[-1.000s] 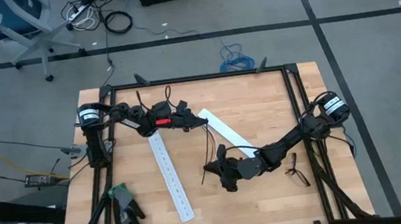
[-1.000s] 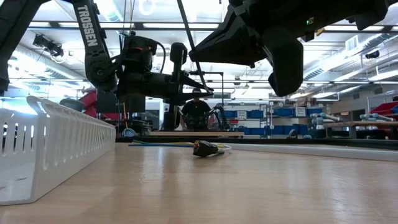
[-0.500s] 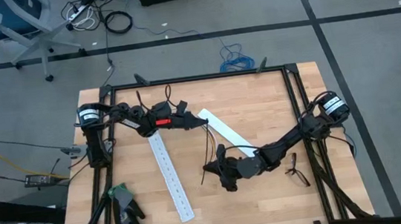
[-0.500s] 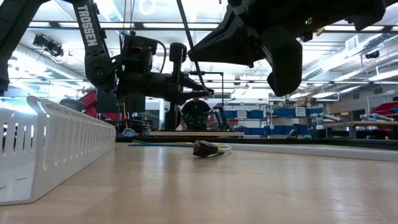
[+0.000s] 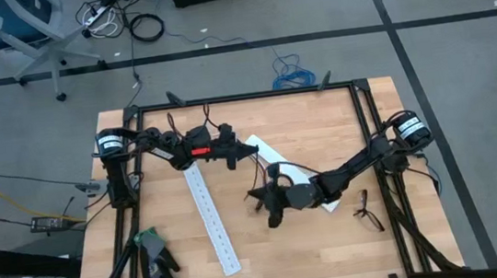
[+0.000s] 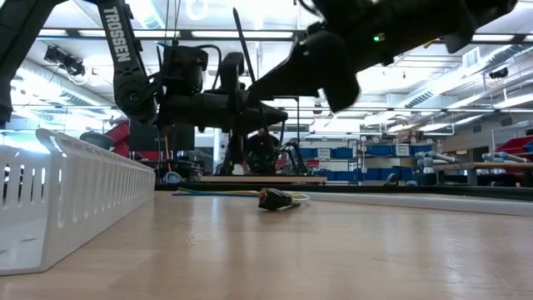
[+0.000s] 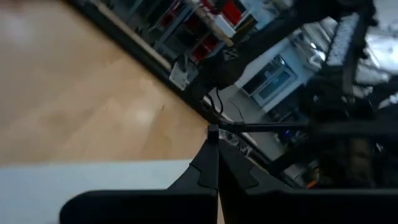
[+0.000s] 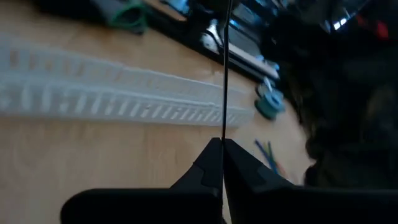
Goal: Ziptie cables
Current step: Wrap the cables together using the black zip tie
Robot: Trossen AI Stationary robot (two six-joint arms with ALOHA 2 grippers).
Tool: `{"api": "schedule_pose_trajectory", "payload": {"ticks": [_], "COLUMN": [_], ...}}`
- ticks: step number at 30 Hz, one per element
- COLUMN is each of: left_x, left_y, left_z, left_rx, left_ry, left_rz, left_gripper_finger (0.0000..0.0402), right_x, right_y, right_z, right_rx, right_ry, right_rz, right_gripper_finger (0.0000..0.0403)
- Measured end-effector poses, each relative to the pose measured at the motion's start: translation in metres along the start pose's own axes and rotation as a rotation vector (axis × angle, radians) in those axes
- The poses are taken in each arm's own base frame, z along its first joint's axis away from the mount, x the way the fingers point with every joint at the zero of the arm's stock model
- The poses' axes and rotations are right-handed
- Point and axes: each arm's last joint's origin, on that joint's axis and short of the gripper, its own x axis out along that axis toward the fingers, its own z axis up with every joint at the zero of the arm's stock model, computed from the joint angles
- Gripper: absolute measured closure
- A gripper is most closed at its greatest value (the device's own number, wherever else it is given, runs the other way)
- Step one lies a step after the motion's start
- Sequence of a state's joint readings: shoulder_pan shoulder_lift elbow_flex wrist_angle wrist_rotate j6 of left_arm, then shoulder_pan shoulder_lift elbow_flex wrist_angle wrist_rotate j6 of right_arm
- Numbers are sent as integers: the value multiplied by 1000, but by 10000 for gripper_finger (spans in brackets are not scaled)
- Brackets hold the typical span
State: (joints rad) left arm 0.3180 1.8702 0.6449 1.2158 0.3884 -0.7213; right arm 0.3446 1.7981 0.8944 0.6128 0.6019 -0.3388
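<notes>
Above the wooden counter [image 5: 323, 140], the right pincer [image 8: 222, 144] is clamped on the thin black plastic ziptie [image 8: 224, 68], holding it upright for threading. The left pincer [image 7: 212, 132], closed, pinches its other end. Below both lies the multicoloured wire bundle [image 6: 250, 195]. Since earlier, the right arm has swung closer to the left.

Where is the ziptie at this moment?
In the high view the ziptie hangs over the middle of the table, between the left gripper and the right gripper; both have their jaws shut on it, near the white slotted strip.
</notes>
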Motion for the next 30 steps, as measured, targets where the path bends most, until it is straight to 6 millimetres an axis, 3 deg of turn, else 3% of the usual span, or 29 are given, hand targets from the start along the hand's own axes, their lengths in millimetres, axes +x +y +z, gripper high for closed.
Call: {"api": "schedule_pose_trajectory", "payload": {"ticks": [8,14,20,25,30], "left_x": [-1,-7,-21,-29,-37], "left_y": [-8,-7,-1,7,15], "left_z": [8,10,15,16,21], "left_rx": [325,583,774,918,1031], "left_ry": [-74,-122,-176,-171,-174], "left_rz": [-89,-94,-105,-68,-17], "left_gripper_finger": [401,401,401,401,401], "right_x": [5,7,15,27,30], "right_y": [-10,-15,-29,-50,-70], "right_z": [-1,1,-5,-24,-39], "right_rx": [449,688,857,960,1063], "right_ry": [-4,-46,-42,11,-79], "right_rz": [-71,-100,-131,-121,-29], "right_gripper_finger": [403,403,403,403,403]}}
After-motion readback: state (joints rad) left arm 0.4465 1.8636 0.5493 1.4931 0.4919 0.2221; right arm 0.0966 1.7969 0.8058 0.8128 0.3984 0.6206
